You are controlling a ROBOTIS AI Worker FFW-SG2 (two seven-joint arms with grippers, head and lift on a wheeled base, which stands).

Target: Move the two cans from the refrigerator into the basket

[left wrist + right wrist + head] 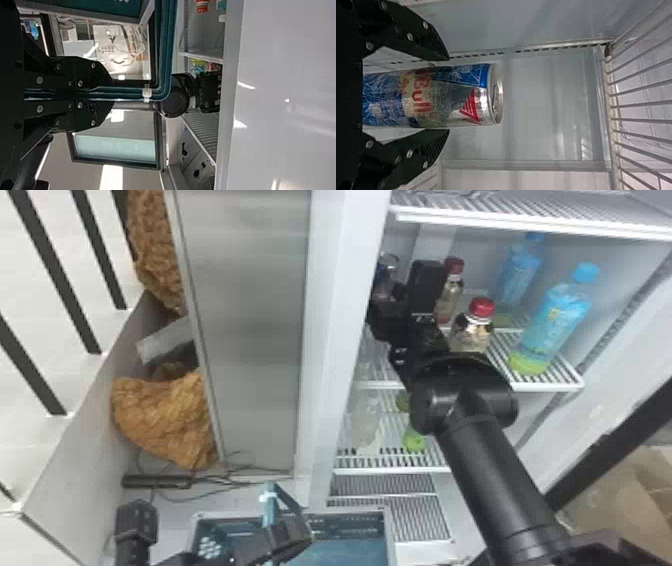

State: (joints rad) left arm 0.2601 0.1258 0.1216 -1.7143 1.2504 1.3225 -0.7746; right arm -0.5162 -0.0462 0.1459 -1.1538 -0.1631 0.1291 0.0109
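a slim blue-and-silver metal drinks can (466, 95) could be nudged over inside the white refrigerator, the likely cause being the slight clearance beside it and any sideways drift of the right gripper (449, 94) before it closes. a grip on its smooth wall taken off-centre could let it slip or twist on lifting. on the way out, the wrist may clip the clear red-capped bottle (472, 334) just beside the arm. below, the blue-green plastic basket (350, 531) hangs by its handle (166, 47) from the left gripper (112, 94); a swing there, if that arm shifted, could spoil the drop.

the can stands upright between the right gripper's two black fingers, one on each side, its silver top reaching past their tips. those fingers are parted a little wider than the can and appear not to press on it; the left gripper's are clamped around the handle.
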